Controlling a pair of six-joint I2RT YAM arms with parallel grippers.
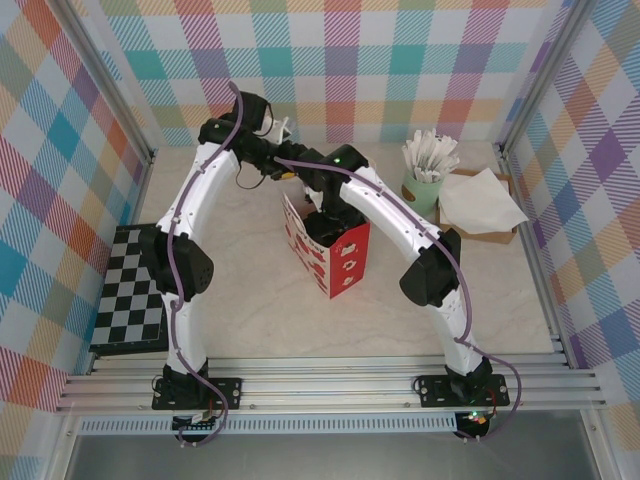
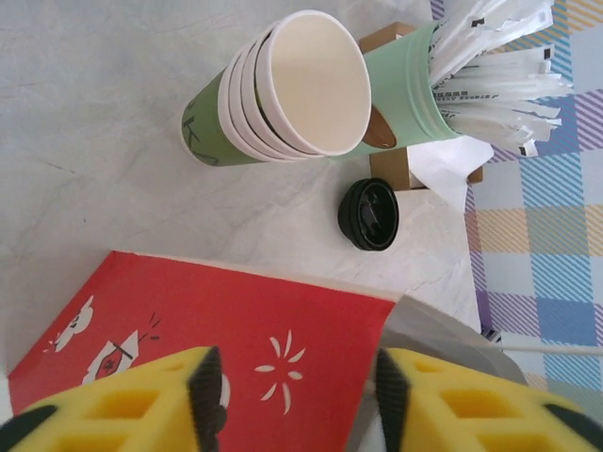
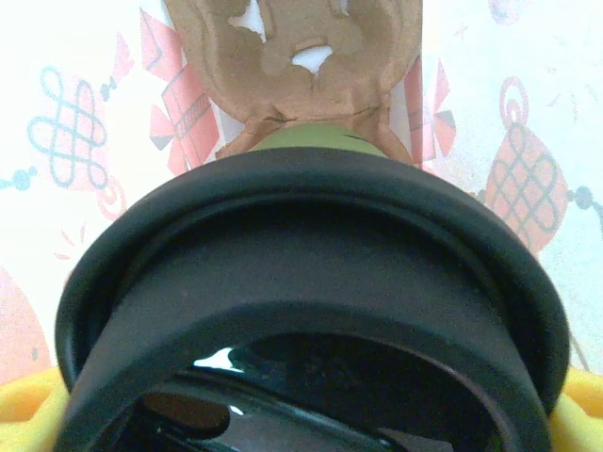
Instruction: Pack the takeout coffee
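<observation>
Right gripper (image 1: 322,215) is clamped on the takeout coffee (image 3: 301,273), holding it inside the red bag (image 1: 348,262) above a brown cardboard tray (image 3: 301,47). Left gripper (image 2: 297,391) has its jaws apart and empty, over the bag's outer side.

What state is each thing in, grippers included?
Red paper bag: upright, top open.
Cream-and-green paper takeout coffee cup: black lid on, inside the bag, above a brown pulp carrier.
Right gripper: closed on that cup.
Left gripper: open, empty.
Loose round black plastic lid: flat on the table, on no cup.
Stack of cream-and-green paper cups: nested, lidless.
Mint-green pot: upright, holding white sachets.
</observation>
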